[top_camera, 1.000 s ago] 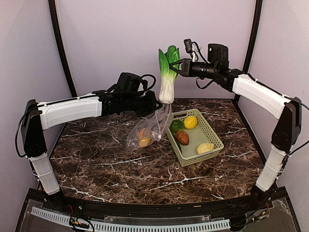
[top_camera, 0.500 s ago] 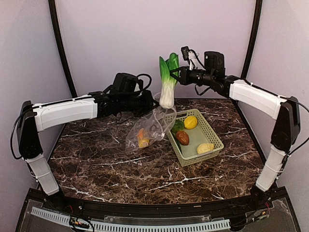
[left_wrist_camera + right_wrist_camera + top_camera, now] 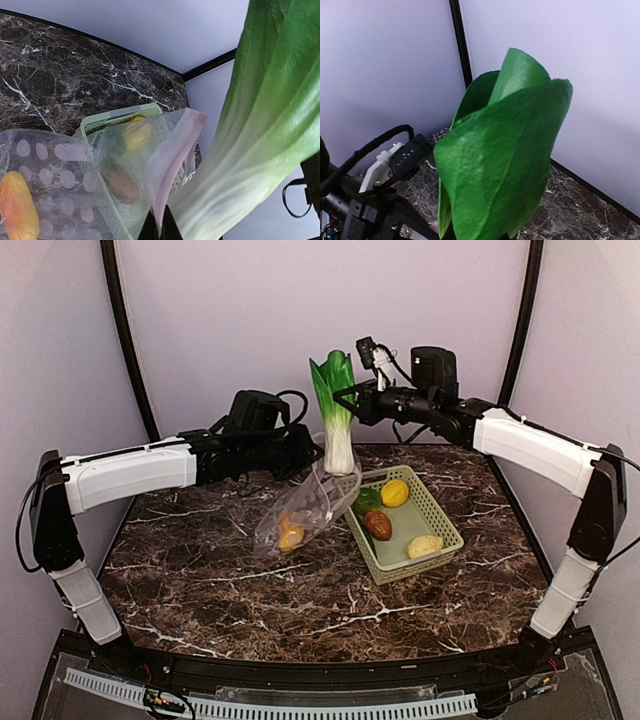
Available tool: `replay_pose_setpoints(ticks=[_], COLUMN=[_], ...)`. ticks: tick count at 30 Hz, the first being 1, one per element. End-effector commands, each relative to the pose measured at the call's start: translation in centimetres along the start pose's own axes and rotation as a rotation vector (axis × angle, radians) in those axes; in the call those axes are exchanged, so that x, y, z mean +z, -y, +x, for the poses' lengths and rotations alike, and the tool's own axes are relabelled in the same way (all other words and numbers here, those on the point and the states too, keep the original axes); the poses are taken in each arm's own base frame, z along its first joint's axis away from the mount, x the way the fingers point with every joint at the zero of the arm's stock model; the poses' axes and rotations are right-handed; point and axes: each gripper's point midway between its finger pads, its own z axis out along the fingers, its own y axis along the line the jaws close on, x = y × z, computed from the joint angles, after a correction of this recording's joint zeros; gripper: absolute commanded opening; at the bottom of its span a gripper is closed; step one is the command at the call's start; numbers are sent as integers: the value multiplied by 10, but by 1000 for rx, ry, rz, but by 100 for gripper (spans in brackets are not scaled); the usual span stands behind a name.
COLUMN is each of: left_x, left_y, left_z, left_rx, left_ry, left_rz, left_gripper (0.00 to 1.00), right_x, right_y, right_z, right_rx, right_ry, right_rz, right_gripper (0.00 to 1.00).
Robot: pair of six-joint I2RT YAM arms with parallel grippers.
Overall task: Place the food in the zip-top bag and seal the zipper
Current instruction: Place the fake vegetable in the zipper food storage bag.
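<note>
Our right gripper (image 3: pixel 347 400) clamps the bok choy (image 3: pixel 334 405) by its green leaves — white stalk hanging below it, beside the zipper (image 3: pixel 172 152). Our left gripper (image 3: pixel 312 452), closed tight, pinches the zip-top bag (image 3: pixel 300 512) at that pink strip — bag drooping beneath it, green lattice basket (image 3: pixel 447 532) just beyond

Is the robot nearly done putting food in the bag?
Not yet. An orange-yellow piece lies in the zip-top bag. The right jaws hold the bok choy at its mouth, which the left jaws hold up. The lemon, green pepper, red-brown piece and pale yellow piece wait in the basket; the zipper is open.
</note>
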Motion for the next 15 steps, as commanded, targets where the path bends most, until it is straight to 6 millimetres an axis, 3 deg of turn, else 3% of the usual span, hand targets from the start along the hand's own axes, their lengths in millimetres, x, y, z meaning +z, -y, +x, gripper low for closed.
replay_pose_setpoints(ticks=[1, 8, 15], left_x=[-19, -29, -43], left_y=[11, 6, -1], left_z=[-21, -29, -36], left_rx=[-14, -14, -39], left_ry=[87, 136, 198], left_rz=[14, -10, -17], left_gripper=[1, 1, 1], right_x=[-5, 0, -8], right_y=[-35, -57, -63], right_z=[-24, 6, 10], right_rx=[-50, 2, 44], right_ry=[32, -40, -64], right_rz=[-43, -110, -134], right_gripper=[0, 0, 0])
